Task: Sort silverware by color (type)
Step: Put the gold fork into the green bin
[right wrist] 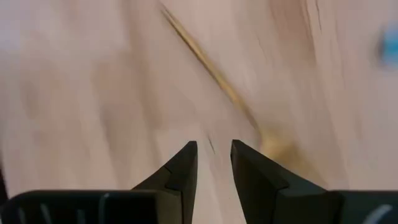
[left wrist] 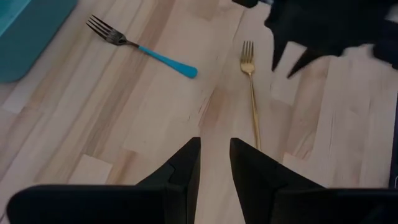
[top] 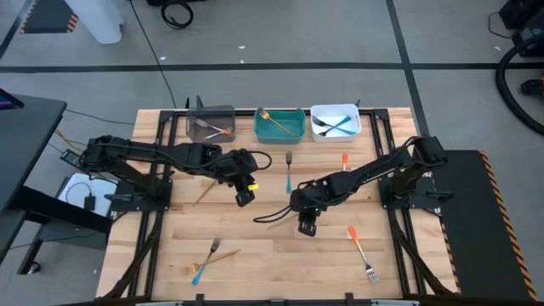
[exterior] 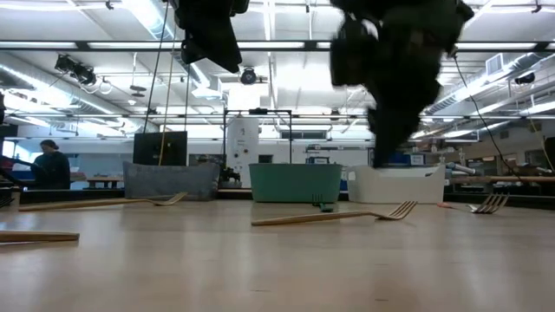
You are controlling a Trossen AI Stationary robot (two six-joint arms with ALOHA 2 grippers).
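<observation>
— What do the arms look like from above?

— Both are black and jointed. The left arm (top: 161, 157), at the frame's left, carries a small yellow mark near its wrist. The right arm (top: 365, 174), at the frame's right, has a black cable looping off it.

— And close up?

— The left gripper (left wrist: 214, 163) shows two dark, wedge-shaped fingers (left wrist: 184, 167) tapering to blunt tips. The right gripper (right wrist: 213, 163) looks alike: matte black, angular.

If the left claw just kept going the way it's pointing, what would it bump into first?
Probably bare table first. The left gripper points down between the gold fork and the blue-handled fork, though depth is hard to judge.
</observation>
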